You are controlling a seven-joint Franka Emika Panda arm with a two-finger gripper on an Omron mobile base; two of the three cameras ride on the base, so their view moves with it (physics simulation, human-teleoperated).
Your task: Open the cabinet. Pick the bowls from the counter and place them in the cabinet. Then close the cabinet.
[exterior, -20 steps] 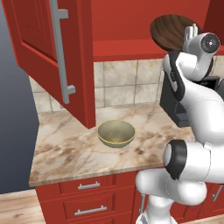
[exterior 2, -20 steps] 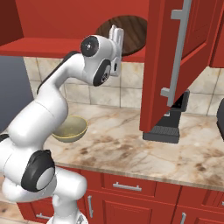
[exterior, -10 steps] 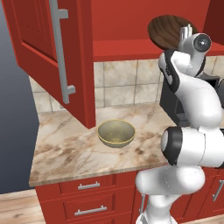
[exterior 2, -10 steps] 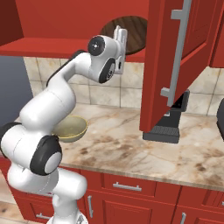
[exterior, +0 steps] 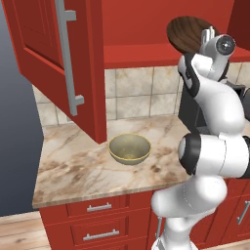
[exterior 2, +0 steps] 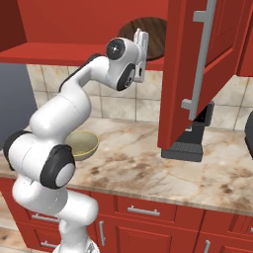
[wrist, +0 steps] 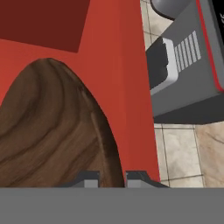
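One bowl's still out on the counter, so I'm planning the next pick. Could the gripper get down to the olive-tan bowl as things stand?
Probably yes, but not right away: the gripper is shut on the dark brown bowl up at the cabinet shelf. Nothing lies over the olive-tan bowl, which sits apart on the counter.

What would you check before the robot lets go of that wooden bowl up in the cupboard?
1. Cabinet doors open: ok.
2. Gripper shut on the dark brown bowl: ok.
3. Bowl inside the cabinet opening, above the shelf: ok.
4. Bowl level for release: not ok, it hangs tilted on edge.
5. Bowl resting on the shelf: cannot tell.
6. Olive-tan bowl waiting on the counter: ok.
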